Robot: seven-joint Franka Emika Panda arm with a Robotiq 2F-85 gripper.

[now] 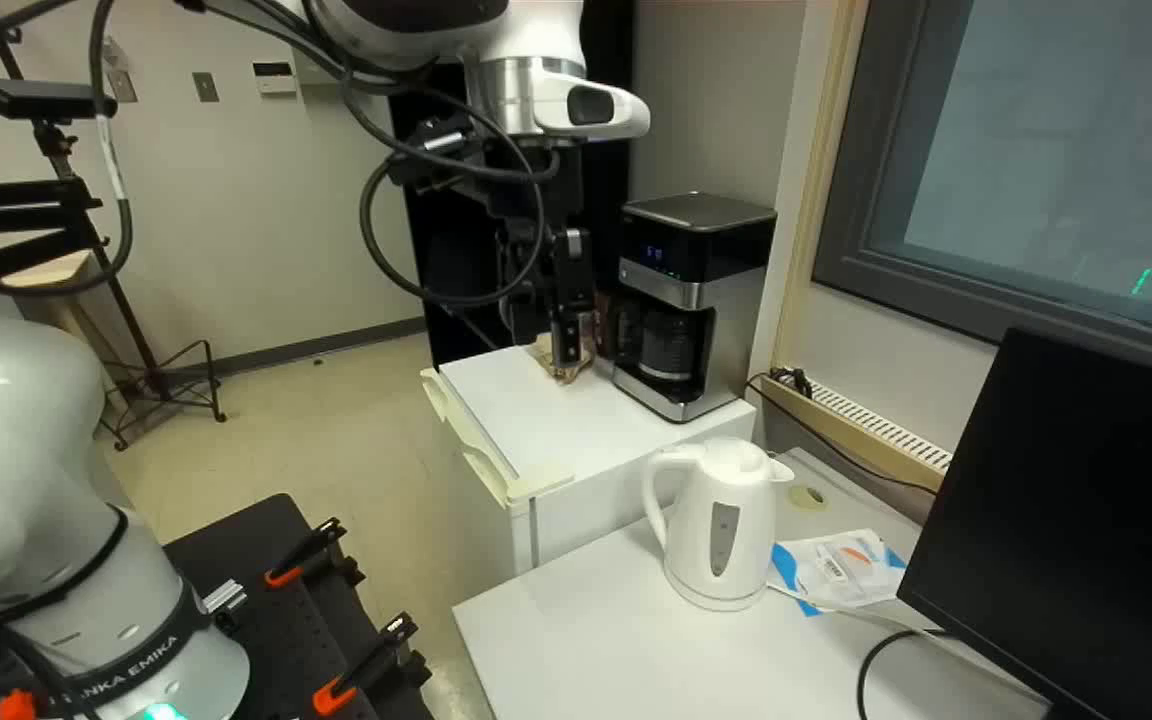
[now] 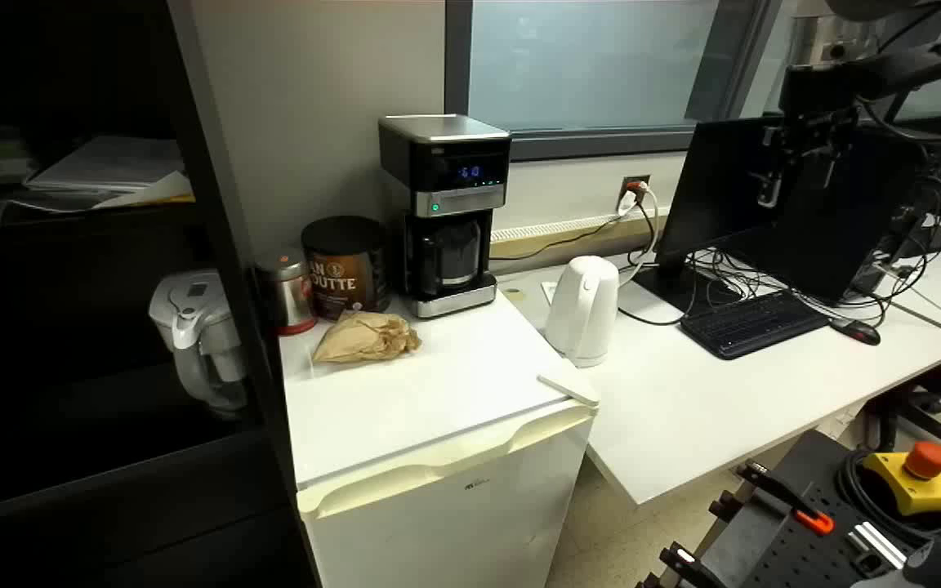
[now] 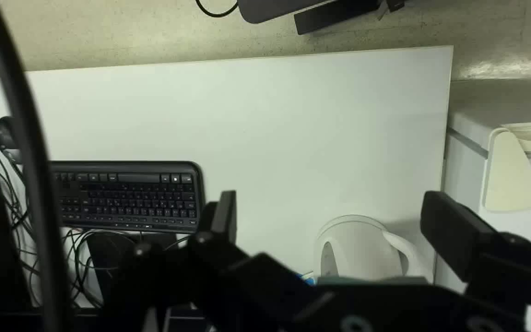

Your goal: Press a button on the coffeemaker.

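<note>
Coffeemaker [image 1: 696,300], display [image 1: 654,254] lit: I see it upright on the raised surface [image 1: 556,430], beyond the kettle [image 1: 706,525], in an exterior view; the gripper [image 1: 568,350] points down, appearing above and left of the kettle. In an exterior view, the coffeemaker shows left of the kettle, just beside a dark canister [image 2: 344,265]; the gripper hangs right of the kettle, well apart from it, in front of the monitors [image 2: 711,196]. In the wrist view, the gripper's jaws are spread wide; a keyboard [image 3: 129,198] lies left of the kettle on the lower surface [image 3: 293,129].
</note>
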